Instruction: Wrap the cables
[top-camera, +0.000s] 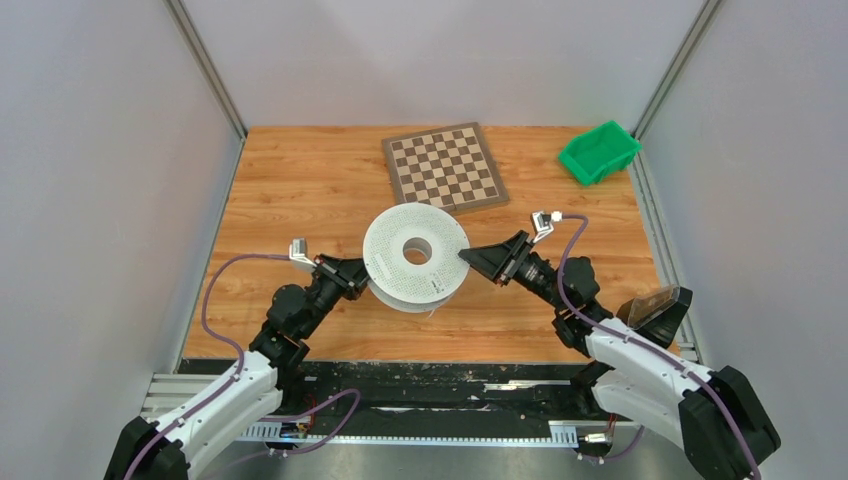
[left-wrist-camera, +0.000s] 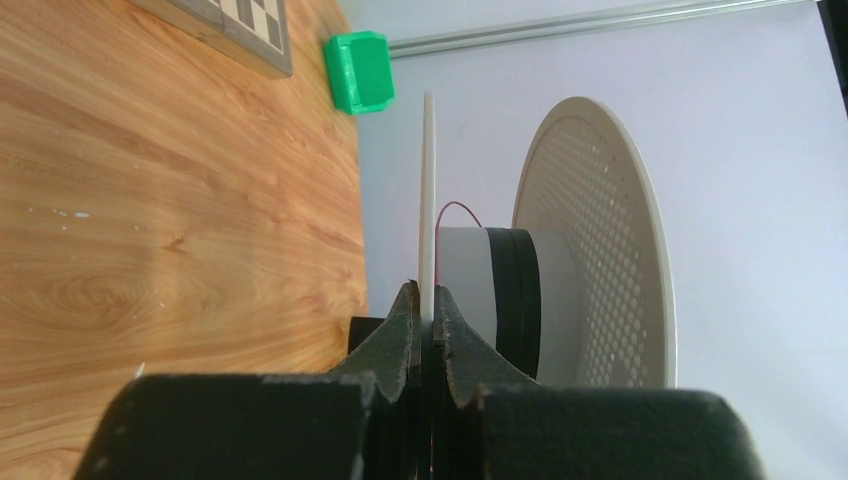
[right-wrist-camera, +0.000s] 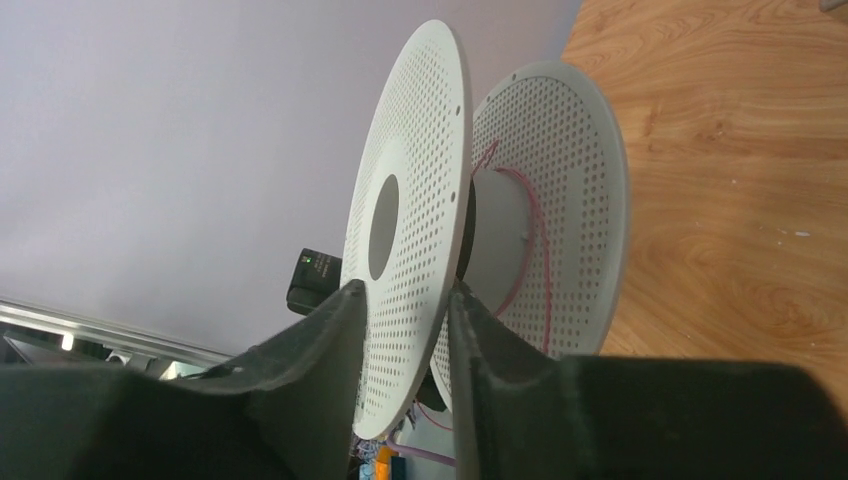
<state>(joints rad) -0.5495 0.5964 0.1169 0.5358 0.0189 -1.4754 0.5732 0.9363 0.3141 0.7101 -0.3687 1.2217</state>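
The wooden table (top-camera: 300, 180) spreads beneath both arms. The white perforated plastic spool (top-camera: 415, 258) hangs between the two grippers, flanges flat, its centre hole facing up, with the left gripper (top-camera: 352, 275) at one rim and the right gripper (top-camera: 468, 258) at the opposite rim.

Beyond the grippers, past the far side of the spool, lies a brown-and-cream chessboard (top-camera: 445, 167). A green plastic bin (top-camera: 598, 152) sits farther out, ahead of the right gripper and off to its right.

The left gripper is clamped nearly flat on the edge of one thin flange (left-wrist-camera: 428, 200) — the plate runs straight out from between its fingertips, seen edge-on. Beside that flange is the grey hub (left-wrist-camera: 465, 285) with a black band (left-wrist-camera: 520, 300) wound on it, then the second flange.

The right gripper straddles the rim of the flange nearer its camera, one finger on each face, jaws partly apart — wider than the thin plate needs.

A thin pink wire (right-wrist-camera: 535, 230) loops loosely over the hub between the flanges, just beyond the right fingertips.
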